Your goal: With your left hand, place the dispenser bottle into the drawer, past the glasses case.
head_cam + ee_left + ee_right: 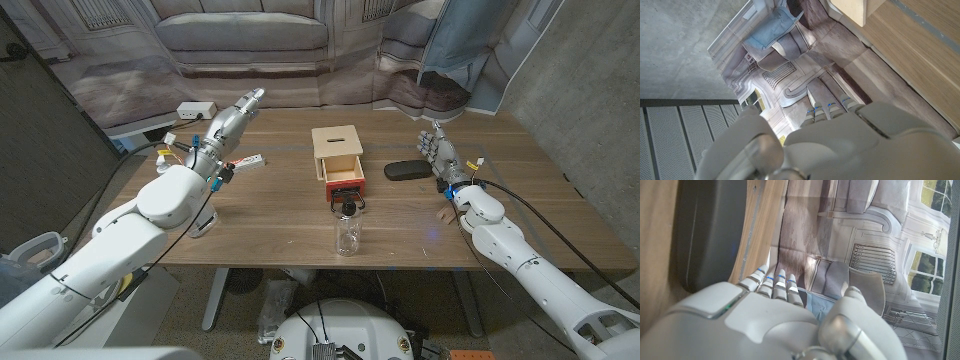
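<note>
Two hands hold nothing, fingers extended — left hand (pixel 228 125) upper left, right hand (pixel 438 152) beside the glasses case (pixel 407 170) — while the dispenser bottle (pixel 348 229) stands centre tabletop (pixel 280 215), below the open drawer (pixel 345 180).

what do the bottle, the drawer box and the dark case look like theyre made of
The clear dispenser bottle looks like transparent plastic, possibly glass: the table shows through it, under a black pump top. The pale wooden drawer box seems unfinished light wood, matte, with a reddish drawer front. The black oblong glasses case looks matte, hard or leatherette; the material is uncertain.
</note>
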`<action>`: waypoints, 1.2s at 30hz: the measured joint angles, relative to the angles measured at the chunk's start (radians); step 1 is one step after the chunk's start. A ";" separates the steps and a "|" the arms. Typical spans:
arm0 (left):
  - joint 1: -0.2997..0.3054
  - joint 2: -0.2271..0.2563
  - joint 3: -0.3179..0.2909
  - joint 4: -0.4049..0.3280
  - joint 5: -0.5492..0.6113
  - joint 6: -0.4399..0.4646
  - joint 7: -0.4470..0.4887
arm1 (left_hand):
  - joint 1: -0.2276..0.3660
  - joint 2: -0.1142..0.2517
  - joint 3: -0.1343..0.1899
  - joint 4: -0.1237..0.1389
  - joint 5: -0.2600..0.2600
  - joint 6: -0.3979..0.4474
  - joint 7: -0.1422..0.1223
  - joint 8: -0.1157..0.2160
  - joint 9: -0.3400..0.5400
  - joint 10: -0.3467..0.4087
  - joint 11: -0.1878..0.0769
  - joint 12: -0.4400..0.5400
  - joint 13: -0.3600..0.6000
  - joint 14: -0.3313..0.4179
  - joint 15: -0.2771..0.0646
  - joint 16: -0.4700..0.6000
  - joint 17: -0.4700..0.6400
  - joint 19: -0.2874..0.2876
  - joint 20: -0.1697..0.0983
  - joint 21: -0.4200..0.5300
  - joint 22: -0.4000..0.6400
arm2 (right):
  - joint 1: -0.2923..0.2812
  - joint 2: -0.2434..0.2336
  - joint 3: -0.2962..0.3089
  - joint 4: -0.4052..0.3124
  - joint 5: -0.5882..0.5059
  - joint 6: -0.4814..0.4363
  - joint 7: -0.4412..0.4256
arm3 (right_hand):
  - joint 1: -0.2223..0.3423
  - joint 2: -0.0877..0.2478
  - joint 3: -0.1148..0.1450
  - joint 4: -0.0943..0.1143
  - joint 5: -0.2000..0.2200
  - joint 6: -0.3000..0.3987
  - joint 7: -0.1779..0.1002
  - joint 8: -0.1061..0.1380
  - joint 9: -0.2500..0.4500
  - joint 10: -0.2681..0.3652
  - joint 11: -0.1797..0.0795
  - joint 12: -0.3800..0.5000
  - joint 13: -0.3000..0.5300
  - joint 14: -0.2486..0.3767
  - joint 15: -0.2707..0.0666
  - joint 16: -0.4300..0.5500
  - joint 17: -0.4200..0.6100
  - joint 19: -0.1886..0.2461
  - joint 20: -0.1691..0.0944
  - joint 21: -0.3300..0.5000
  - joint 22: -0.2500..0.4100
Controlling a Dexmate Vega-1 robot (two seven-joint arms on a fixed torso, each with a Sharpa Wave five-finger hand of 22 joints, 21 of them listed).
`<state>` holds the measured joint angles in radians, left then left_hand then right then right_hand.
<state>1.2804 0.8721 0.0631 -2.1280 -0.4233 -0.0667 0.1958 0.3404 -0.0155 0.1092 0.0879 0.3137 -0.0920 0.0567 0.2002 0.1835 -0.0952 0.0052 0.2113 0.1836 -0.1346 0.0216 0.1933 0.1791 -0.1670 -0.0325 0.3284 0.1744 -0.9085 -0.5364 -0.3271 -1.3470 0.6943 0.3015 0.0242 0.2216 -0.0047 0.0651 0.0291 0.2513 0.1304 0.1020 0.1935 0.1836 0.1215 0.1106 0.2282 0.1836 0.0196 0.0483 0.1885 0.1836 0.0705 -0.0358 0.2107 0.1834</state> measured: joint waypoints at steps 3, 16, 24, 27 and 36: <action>0.004 -0.005 0.001 0.003 0.011 -0.014 -0.007 | 0.000 0.000 0.000 0.000 0.000 0.001 -0.001 0.000 0.000 0.009 0.000 0.000 0.000 0.000 0.000 0.000 0.000 0.000 0.000 0.000 0.000 | -0.006 -0.004 0.002 -0.011 -0.002 0.000 -0.006 | 0.000 0.000 0.000 0.000 -0.004 0.000 0.000 0.000 0.000 0.000 0.000 0.000 0.000 0.000 0.000 0.000 0.000 0.000 0.000 0.000 0.000; 0.035 -0.016 0.009 -0.010 0.086 -0.046 -0.014 | 0.007 -0.003 -0.004 -0.004 0.000 0.007 0.004 0.000 0.000 0.009 0.001 0.000 0.000 0.003 0.003 0.000 0.000 0.000 0.000 0.000 0.000 | -0.029 -0.021 0.010 -0.051 -0.007 -0.010 -0.028 | 0.000 0.000 0.000 0.000 -0.004 0.000 0.000 0.000 0.000 0.000 0.000 0.000 0.000 0.000 0.000 0.000 0.000 0.000 0.000 0.000 0.000; 0.055 -0.024 0.009 -0.020 0.115 -0.057 -0.014 | 0.009 -0.001 -0.004 -0.004 0.000 0.007 0.004 0.000 0.000 0.009 0.001 0.000 0.000 0.005 0.002 0.000 0.000 0.000 0.000 -0.008 0.000 | -0.032 -0.026 0.012 -0.064 -0.012 -0.010 -0.032 | 0.000 0.000 0.000 0.000 -0.004 0.000 0.000 0.000 0.000 0.000 0.000 0.000 0.000 0.000 0.000 0.000 0.000 0.000 0.000 0.000 0.000; 0.059 -0.027 0.010 -0.021 0.125 -0.062 -0.017 | 0.009 -0.001 -0.004 -0.004 0.000 0.007 0.004 0.000 0.000 0.009 0.001 0.000 0.000 0.005 0.002 0.000 0.000 0.000 0.000 -0.007 0.000 | -0.032 -0.026 0.012 -0.064 -0.015 -0.009 -0.033 | 0.000 0.000 0.000 0.000 -0.004 0.000 0.000 0.000 0.000 0.000 0.000 0.000 0.000 0.000 0.000 0.000 0.000 0.000 0.000 0.000 0.000; 0.063 -0.034 0.017 -0.021 0.143 -0.076 -0.032 | 0.017 -0.001 -0.008 -0.007 0.000 0.007 0.004 0.000 0.000 0.012 -0.002 0.000 0.000 0.005 0.002 0.000 0.000 0.000 0.000 -0.007 0.000 | -0.028 -0.026 0.011 -0.067 -0.021 -0.005 -0.035 | 0.000 0.000 -0.004 -0.004 -0.004 0.000 0.000 0.000 0.000 0.000 0.000 -0.008 0.000 0.000 0.000 0.000 0.000 0.000 0.000 0.000 0.000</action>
<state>1.3439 0.8386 0.0802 -2.1492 -0.2805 -0.1431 0.1635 0.3573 -0.0169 0.1016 0.0805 0.3137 -0.0855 0.0605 0.2002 0.1835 -0.0828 0.0033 0.2113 0.1835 -0.1295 0.0233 0.1933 0.1791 -0.1669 -0.0325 0.3209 0.1744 -0.9366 -0.5625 -0.3162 -1.4136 0.6738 0.2960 -0.0105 0.2216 -0.0047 0.0609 0.0249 0.2475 0.1304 0.1020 0.1935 0.1836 0.1215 0.1106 0.2205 0.1835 0.0196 0.0483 0.1885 0.1836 0.0706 -0.0358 0.2108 0.1834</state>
